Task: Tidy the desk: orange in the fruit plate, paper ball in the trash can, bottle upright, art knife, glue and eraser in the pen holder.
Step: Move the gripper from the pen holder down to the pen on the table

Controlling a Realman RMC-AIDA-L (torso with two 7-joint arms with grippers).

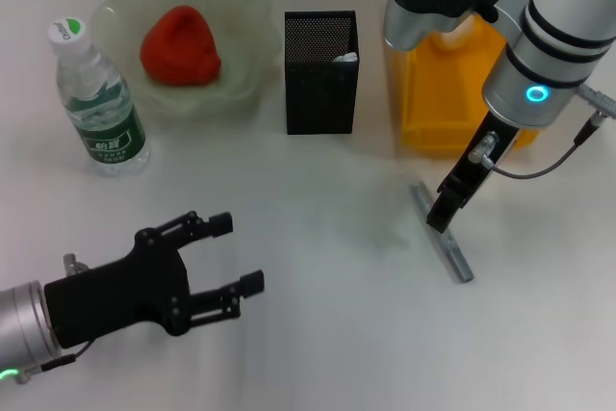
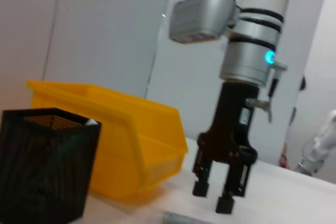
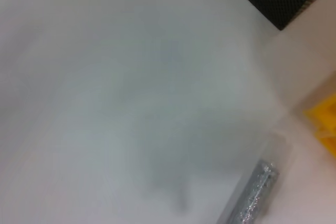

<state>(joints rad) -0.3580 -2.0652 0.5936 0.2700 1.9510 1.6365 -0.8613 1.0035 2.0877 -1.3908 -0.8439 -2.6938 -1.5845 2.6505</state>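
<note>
a white table (image 1: 318,267) under a pale wall, mid-tidy. the orange (image 1: 180,45) sits in the plate (image 1: 241,21) at the far left, and the bottle (image 1: 98,103) stands upright just left of it, so those two jobs look done. the black mesh holder (image 1: 320,72) stands at far centre with something pale showing at its rim, perhaps an item already dropped in; which one cannot be told. the yellow bin (image 1: 438,103) is to its right; no paper ball shows on the table, and the bin's inside is partly hidden by the arm. the knife (image 1: 443,233) lies flat on the table at near right, still to be put away. the right pincer (image 1: 443,214) hangs directly above the knife, jaws parted and holding nothing, apparently set to pick it up. the left pincer (image 1: 241,257) waits at near left, low over the table, spread wide and empty. no glue or eraser is in sight.
</note>
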